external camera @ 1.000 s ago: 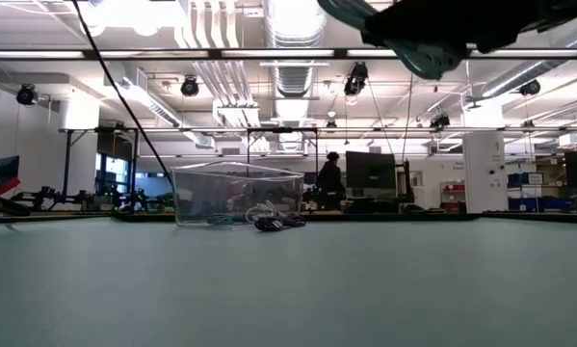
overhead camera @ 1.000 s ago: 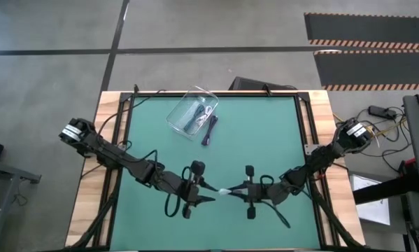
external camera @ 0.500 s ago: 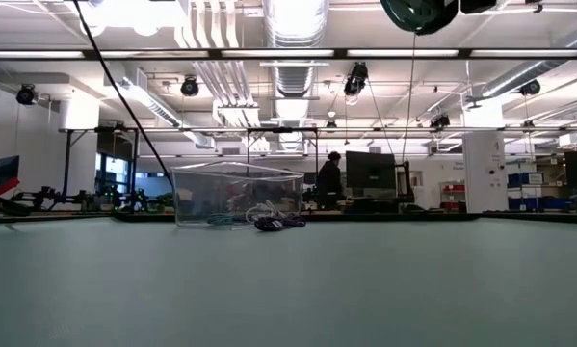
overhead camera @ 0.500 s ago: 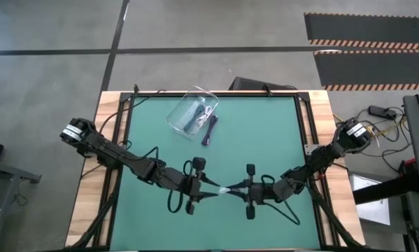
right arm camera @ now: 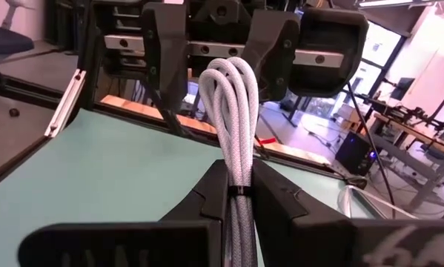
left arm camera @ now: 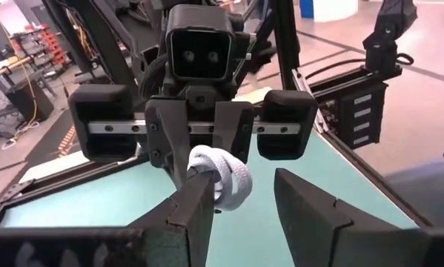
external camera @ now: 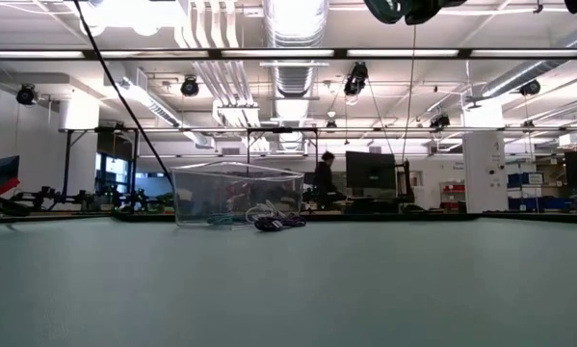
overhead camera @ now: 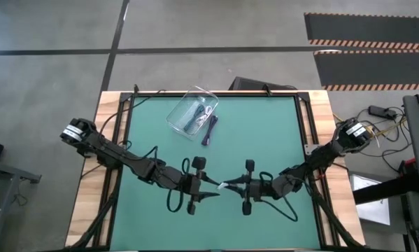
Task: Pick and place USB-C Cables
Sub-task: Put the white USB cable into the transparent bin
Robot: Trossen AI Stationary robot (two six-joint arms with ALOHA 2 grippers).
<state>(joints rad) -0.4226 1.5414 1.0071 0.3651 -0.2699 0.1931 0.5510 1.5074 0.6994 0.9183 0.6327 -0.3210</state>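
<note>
A green table mat [overhead camera: 265, 140] is framed by a wooden border. Above its near middle, a white bundled USB-C cable [right arm camera: 233, 111] is clamped by the right gripper [right arm camera: 238, 194]; the left gripper [left arm camera: 240, 200] — fingers apart — faces it. Some cables are seen inside the clear plastic box [overhead camera: 192, 113] — a dark purple-black bundled cable [overhead camera: 209, 130] lies beside it, unplaced.

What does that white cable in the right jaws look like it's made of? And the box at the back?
The white cable looks braided fabric, matte: a fine woven texture shows on its loops. The box looks like clear glossy plastic, since the cables inside show through its walls.
</note>
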